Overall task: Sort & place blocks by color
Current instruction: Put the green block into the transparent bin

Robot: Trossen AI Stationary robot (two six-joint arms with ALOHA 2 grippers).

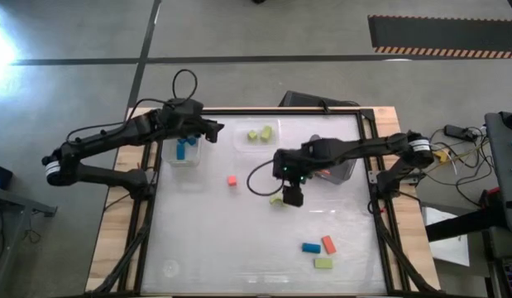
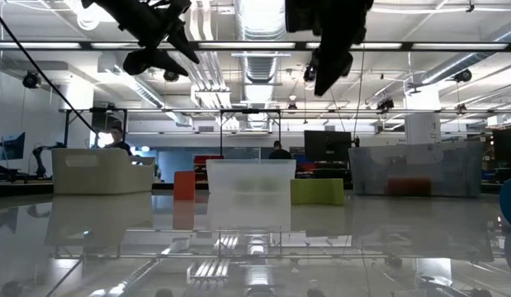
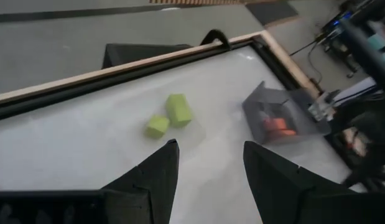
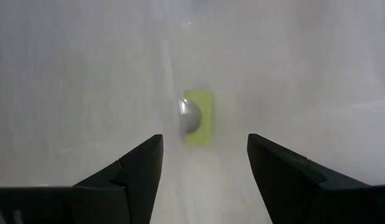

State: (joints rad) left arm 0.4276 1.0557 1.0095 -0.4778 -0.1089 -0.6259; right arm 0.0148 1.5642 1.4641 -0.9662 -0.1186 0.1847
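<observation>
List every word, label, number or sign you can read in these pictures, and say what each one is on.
None can be read.
The blocks, such as the green block under the open right gripper, bear no print.
The clear bin and the grey bin show no label.
The open left gripper carries no marking.
A white panel in the room behind is too blurred to read.

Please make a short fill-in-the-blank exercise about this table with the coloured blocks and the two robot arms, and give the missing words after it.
1. The right gripper is open above a single ____ block on the table.
2. The clear bin under the left arm holds blocks of ____ colour.
3. The two green blocks near the table's far edge lie ____ each other.
4. The lone small block between the two arms is ____.

Missing words: green; blue; beside; red
</observation>
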